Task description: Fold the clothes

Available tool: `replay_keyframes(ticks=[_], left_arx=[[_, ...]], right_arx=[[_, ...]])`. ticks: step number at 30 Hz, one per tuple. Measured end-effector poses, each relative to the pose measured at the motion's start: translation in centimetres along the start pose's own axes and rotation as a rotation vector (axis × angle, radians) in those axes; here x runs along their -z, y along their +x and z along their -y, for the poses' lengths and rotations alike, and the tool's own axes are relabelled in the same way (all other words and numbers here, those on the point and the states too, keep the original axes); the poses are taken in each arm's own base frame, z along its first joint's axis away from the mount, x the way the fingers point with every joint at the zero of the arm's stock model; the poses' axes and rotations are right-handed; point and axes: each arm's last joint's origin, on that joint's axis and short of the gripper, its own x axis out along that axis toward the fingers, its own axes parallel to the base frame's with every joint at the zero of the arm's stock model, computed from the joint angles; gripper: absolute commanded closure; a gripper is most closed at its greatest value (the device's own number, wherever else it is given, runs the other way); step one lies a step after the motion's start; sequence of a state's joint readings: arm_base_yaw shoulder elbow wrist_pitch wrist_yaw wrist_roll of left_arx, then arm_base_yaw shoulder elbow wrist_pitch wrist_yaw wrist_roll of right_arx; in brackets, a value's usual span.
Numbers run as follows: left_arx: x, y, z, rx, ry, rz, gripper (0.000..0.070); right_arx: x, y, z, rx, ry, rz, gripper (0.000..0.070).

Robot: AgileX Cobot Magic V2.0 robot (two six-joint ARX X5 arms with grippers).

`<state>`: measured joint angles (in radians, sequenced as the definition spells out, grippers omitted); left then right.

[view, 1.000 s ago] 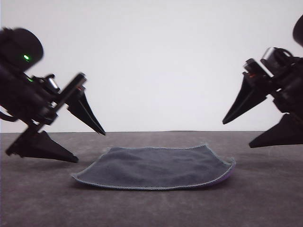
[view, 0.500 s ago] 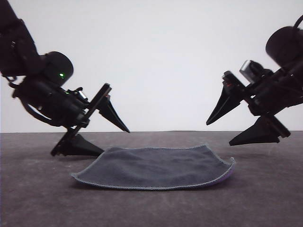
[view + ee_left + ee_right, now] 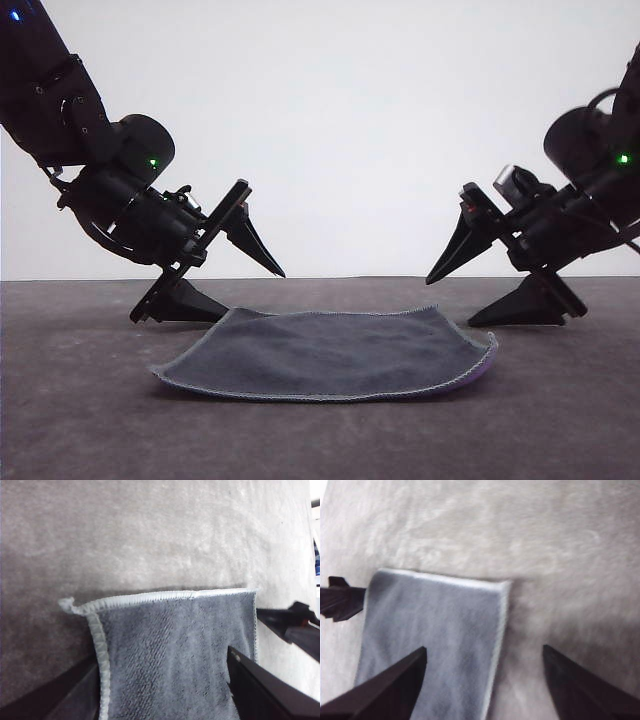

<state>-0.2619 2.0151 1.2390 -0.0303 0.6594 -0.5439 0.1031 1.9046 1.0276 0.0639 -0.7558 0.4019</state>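
Front view: cloth (image 3: 330, 355) lies flat on grey table (image 3: 80, 420), centre, dark grey face up, light stitched edging all round. A sliver of purple underside peeks out at its right corner, which is lifted a bit — neither wrist view shows that purple.

L gripper (image 3: 240, 290) comes in from left at a slant, jaws spread wide: lower finger (image 3: 185, 303) down at table level just beside cloth's far left corner, upper finger well up in the air. Contact w/ cloth — can't tell from front. R gripper (image 3: 490, 285) mirrors it on the right, also wide, lower finger (image 3: 520, 303) low near cloth's far right corner, upper one raised. Both hold nothing.

L wrist view: cloth (image 3: 175, 655) up close, pile texture clear, pale edging along far edge and down one side, one corner curled up into a little tip. L fingers (image 3: 265, 690) straddle it w/ a broad gap; tip of R gripper (image 3: 292, 625) pokes in at frame edge, beyond cloth's other corner.

R wrist view: blurred. Cloth (image 3: 435, 645) looks paler, bluish-grey; corner sits between R fingers (image 3: 390, 690), gap wide. L gripper tip (image 3: 340, 602) seen at cloth's opposite corner.
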Motion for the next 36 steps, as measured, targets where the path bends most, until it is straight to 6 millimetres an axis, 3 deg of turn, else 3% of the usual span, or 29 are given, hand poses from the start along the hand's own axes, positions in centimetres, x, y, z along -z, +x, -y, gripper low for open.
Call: replay_keyframes(ticks=[5, 9, 23, 26, 28, 31, 33, 36], left_arx=[[0.0, 0.0, 0.0, 0.000, 0.004, 0.000, 0.0230], [0.0, 0.0, 0.0, 0.000, 0.012, 0.000, 0.0230], [0.0, 0.0, 0.0, 0.000, 0.032, 0.001, 0.0230], [0.0, 0.0, 0.0, -0.001, 0.032, 0.001, 0.0235], [0.0, 0.0, 0.0, -0.002, 0.031, 0.002, 0.0285], [0.0, 0.0, 0.0, -0.014, 0.036, 0.007, 0.0461], [0.0, 0.0, -0.1, -0.035, 0.039, 0.017, 0.0540], [-0.1, 0.0, -0.3, -0.063, 0.042, 0.034, 0.0570]], right_arx=[[-0.6, 0.6, 0.2, -0.018, -0.007, -0.001, 0.0240], [-0.6, 0.7, 0.2, -0.030, -0.009, -0.006, 0.0299], [0.0, 2.3, -0.8, -0.083, -0.054, -0.036, 0.0301], [0.1, 2.5, -0.9, -0.068, -0.058, -0.030, 0.0354], [0.1, 2.5, -0.8, -0.051, -0.059, -0.021, 0.0415], [-0.1, 2.3, -0.5, -0.031, -0.052, -0.008, 0.0492], [-0.2, 2.1, -0.3, -0.017, -0.050, 0.001, 0.0538], [-0.3, 2.0, -0.1, -0.003, -0.046, 0.010, 0.0617]])
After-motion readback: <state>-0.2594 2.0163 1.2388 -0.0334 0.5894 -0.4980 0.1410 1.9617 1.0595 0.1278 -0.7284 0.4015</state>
